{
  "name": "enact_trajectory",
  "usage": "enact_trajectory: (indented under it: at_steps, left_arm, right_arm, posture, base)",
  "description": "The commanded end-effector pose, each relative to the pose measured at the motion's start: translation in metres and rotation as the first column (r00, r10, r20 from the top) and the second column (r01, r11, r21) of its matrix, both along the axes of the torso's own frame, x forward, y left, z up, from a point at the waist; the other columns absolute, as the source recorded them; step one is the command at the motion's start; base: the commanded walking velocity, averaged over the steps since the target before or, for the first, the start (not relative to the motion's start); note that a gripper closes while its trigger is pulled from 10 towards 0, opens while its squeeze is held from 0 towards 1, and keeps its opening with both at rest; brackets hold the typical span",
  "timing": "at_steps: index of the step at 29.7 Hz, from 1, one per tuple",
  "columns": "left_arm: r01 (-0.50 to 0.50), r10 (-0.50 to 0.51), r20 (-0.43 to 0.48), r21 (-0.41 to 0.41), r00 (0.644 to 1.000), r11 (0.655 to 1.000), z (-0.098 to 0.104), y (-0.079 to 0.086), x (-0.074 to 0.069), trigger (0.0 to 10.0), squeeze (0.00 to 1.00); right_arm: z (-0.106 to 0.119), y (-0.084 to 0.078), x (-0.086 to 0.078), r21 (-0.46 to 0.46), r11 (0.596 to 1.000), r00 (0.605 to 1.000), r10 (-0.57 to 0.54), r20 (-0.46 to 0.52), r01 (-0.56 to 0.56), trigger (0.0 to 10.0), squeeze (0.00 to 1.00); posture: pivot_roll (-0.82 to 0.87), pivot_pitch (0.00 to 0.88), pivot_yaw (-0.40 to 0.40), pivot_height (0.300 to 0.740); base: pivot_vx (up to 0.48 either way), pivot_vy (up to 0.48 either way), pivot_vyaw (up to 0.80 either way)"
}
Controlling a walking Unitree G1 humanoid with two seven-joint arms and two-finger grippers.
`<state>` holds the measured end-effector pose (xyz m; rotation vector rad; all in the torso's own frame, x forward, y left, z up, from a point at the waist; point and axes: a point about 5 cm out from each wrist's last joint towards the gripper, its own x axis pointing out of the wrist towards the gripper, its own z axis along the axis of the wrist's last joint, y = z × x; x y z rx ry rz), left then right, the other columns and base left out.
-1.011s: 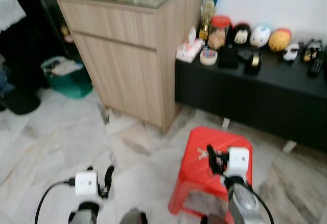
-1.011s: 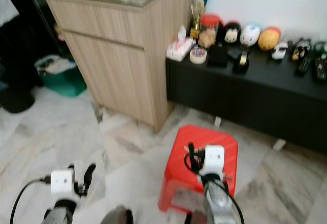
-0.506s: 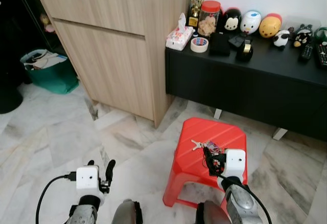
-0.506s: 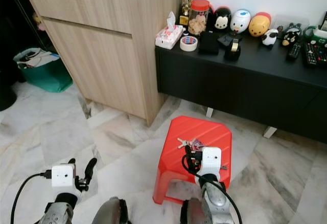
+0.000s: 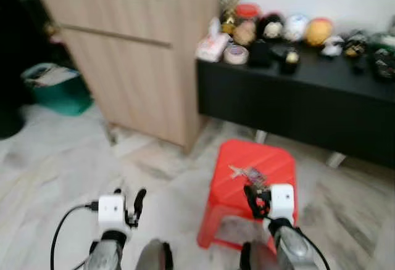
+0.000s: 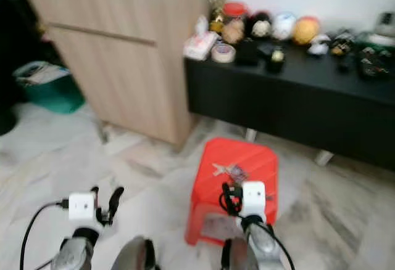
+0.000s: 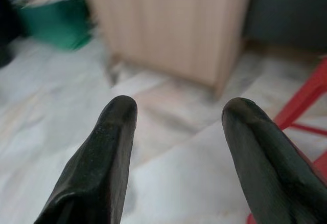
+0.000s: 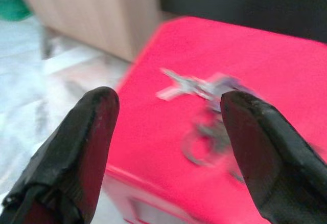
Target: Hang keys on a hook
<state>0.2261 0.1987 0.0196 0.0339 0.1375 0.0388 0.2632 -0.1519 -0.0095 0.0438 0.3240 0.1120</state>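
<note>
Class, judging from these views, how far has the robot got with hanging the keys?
Barely begun. The keys lie on the red stool, ungrasped. The right gripper is open, aimed at them; the left gripper is open over the floor. Grasping and hanging remain.

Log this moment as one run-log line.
phase: approach | keys: lying on red stool | right tool: open, facing keys | left tool: open, idle | views blurred

A lived-in home room is showing here: marble-patterned floor tiles (image 5: 55, 165) are running under a light wood cabinet (image 5: 136, 60). A low black console (image 5: 296, 106) is carrying cartoon figurines (image 5: 296, 28), a tissue pack (image 5: 212, 47) and tape, while a red plastic stool (image 5: 253, 174) is standing in front.
</note>
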Motion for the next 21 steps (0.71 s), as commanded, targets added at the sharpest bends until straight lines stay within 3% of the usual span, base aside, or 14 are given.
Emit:
enact_trajectory:
  at_steps: [1, 14, 21]
  left_arm:
    - [-0.014, 0.013, -0.034, -0.008, 0.999, 1.000, -0.0049, 0.0030, -0.0039, 10.0, 0.00]
    - [0.006, -0.006, -0.034, -0.012, 0.999, 1.000, -0.0047, 0.0003, -0.0024, 10.0, 0.00]
    - [0.028, -0.028, -0.036, -0.023, 0.999, 0.999, -0.0048, -0.0014, -0.0014, 10.0, 0.00]
  right_arm:
    - [-0.0023, 0.0040, -0.0017, 0.020, 1.000, 1.000, 0.001, -0.010, -0.001, 10.0, 0.00]
    - [-0.0034, 0.0034, -0.0013, 0.024, 1.000, 1.000, -0.009, -0.018, 0.010, 10.0, 0.00]
    - [-0.0072, -0.0018, -0.0024, 0.015, 0.998, 0.996, -0.067, -0.054, 0.068, 10.0, 0.00]
  posture:
    - [0.03, 0.097, 0.023, 0.627]
    - [0.03, 0.097, 0.023, 0.627]
    - [0.03, 0.097, 0.022, 0.627]
  base:
    - [0.000, 0.000, 0.00]
    - [0.000, 0.000, 0.00]
    - [0.000, 0.000, 0.00]
